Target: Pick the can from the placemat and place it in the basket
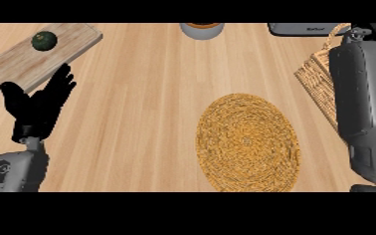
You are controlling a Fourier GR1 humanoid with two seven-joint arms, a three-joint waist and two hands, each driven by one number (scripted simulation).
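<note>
- Placemat (247,143): round woven mat, lying flat on the wooden counter (147,129), right of centre. Nothing is seen on it; the can is not visible anywhere in view.
- Basket (317,77): wicker, at the right edge, just beyond the mat's upper right. Only its left wall and part of a handle are shown; the rest is covered by the right forearm (357,94).
- Right arm: stretched over the basket w/ the forearm pointing away from the body. The right hand is not made out – only a dark bit near the top edge – so its fingers cannot be told, nor whether the can is held there. Judged from the bare mat and the arm's position, the can is prob. being carried to or lowered into the basket.
- Left hand (40,104): shown at the left edge, fingers straight and spread, nothing held; it is resting, kept out of the way.
- Others, not involved: cutting board (44,55) top left w/ a dark round fruit (44,41) on it; a grey cup (202,30) at top centre; a dark flat item (301,29) top right.
</note>
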